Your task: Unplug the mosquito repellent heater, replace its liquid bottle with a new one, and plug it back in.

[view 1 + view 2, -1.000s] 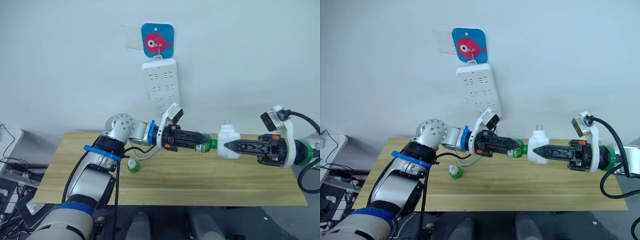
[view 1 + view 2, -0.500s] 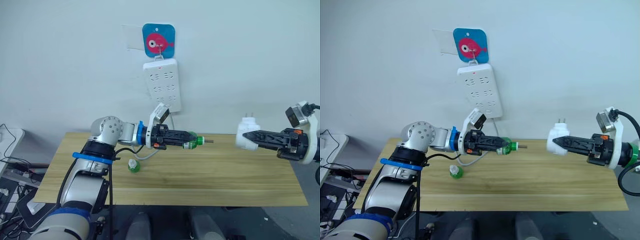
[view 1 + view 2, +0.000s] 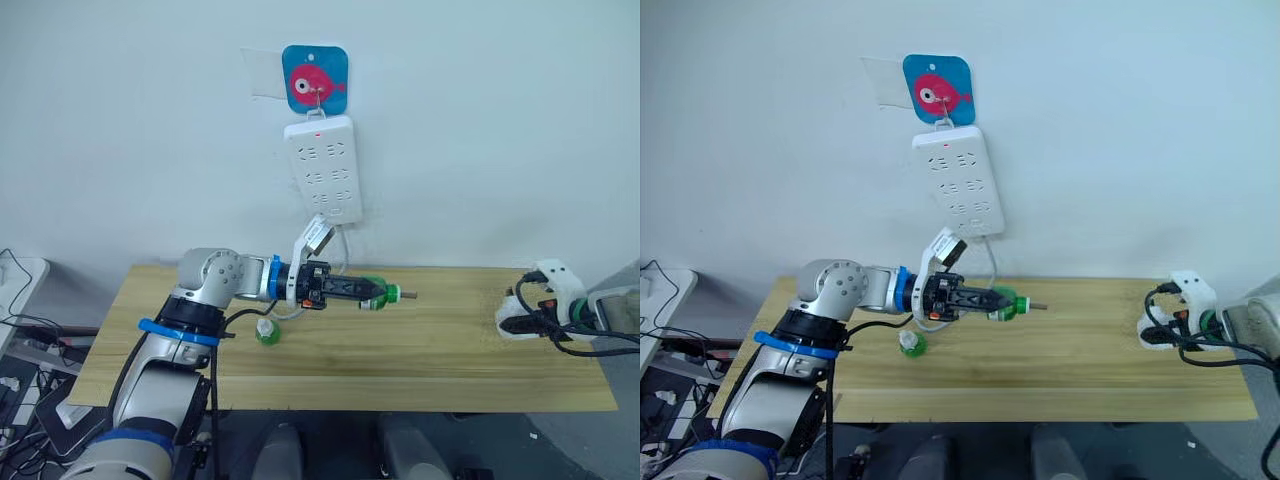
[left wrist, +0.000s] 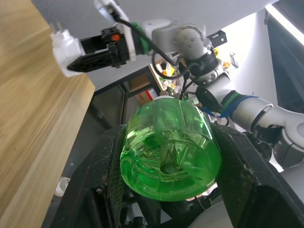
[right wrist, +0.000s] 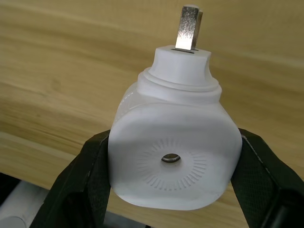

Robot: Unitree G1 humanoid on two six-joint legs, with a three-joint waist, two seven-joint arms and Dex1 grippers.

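Note:
My left gripper [image 3: 374, 293] is shut on a green liquid bottle [image 3: 372, 292] and holds it level above the middle of the wooden table [image 3: 420, 370], its wick pointing right. The left wrist view looks at the bottle's round base [image 4: 168, 153] between the two fingers [image 4: 111, 180]. The white mosquito repellent heater [image 5: 173, 151] sits in my shut right gripper [image 3: 512, 322], low over the table's right end, with two metal prongs [image 5: 189, 27] pointing away. A second green bottle [image 3: 265, 332] stands on the table below my left forearm.
A long white power strip [image 3: 323, 170] hangs on the wall from a blue hook plate with a pink fish [image 3: 314, 79]. Its cable [image 3: 343, 250] drops behind the left gripper. Black cables [image 3: 575, 345] trail by the right wrist.
The bottle and heater, joined one second ago, have come apart. My right arm has drawn back right and down to the table's end with the heater. My left arm has pulled back slightly with the bottle.

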